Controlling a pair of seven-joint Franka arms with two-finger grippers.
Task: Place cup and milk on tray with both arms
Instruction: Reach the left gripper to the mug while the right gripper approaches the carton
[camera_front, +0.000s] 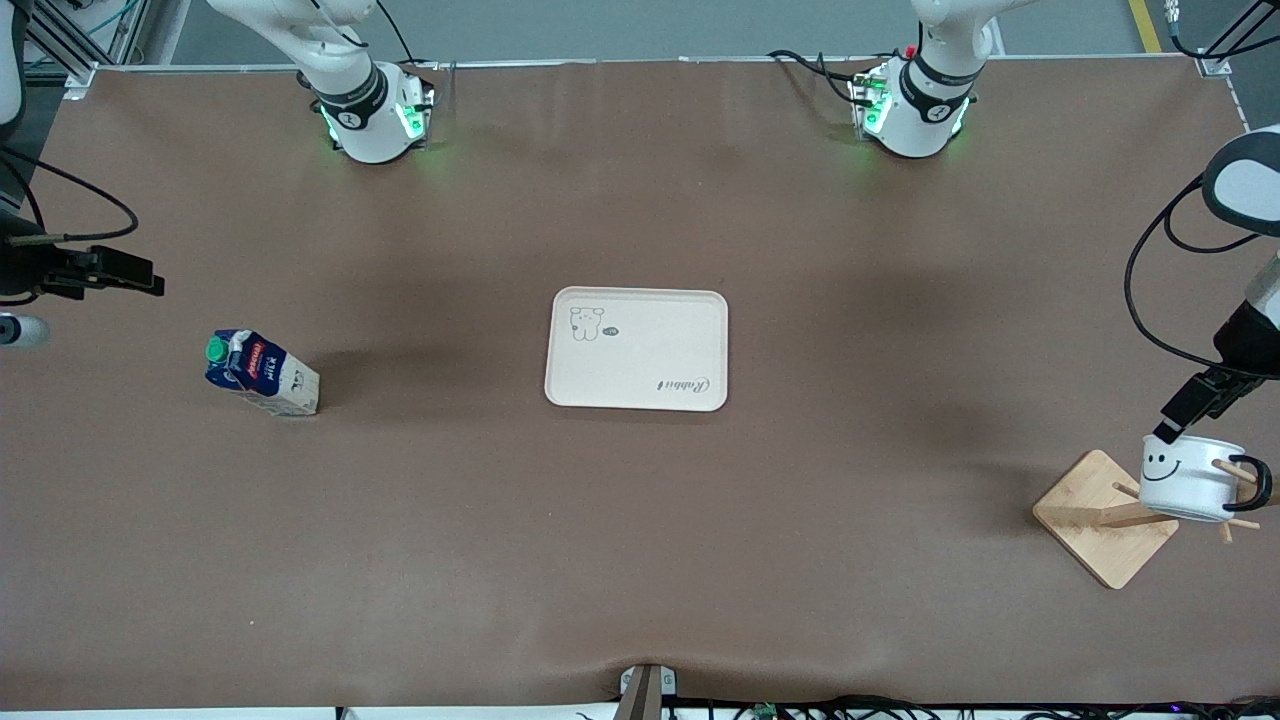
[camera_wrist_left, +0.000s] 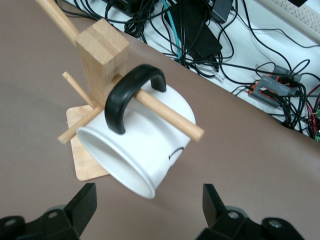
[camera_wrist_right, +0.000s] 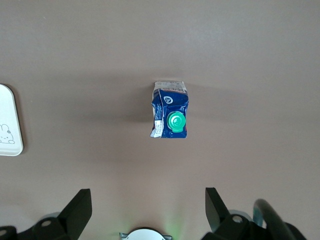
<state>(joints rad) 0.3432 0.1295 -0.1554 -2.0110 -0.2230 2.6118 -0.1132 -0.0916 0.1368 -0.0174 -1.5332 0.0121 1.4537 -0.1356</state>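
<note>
Reaching stage: my left gripper (camera_wrist_left: 145, 210) hangs spread wide, empty, at the cup (camera_wrist_left: 145, 150) on its peg; my right gripper (camera_wrist_right: 145, 210), wide and empty, hovers above the milk (camera_wrist_right: 170, 110). Next I'd guess I close in; the tray (camera_front: 640, 350) sits bare.

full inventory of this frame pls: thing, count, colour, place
tray: 1, cream, mid-table, nothing on it.
milk: 1, blue and white carton with green cap, standing toward the right arm's end.
cup: 1, white with black handle, hung on a peg of the stand.
wooden stand: 1, light wood, toward the left arm's end.
left gripper: 1, black, open, at the cup's rim.
right gripper: 1, black, open, in the air above the milk.
</note>
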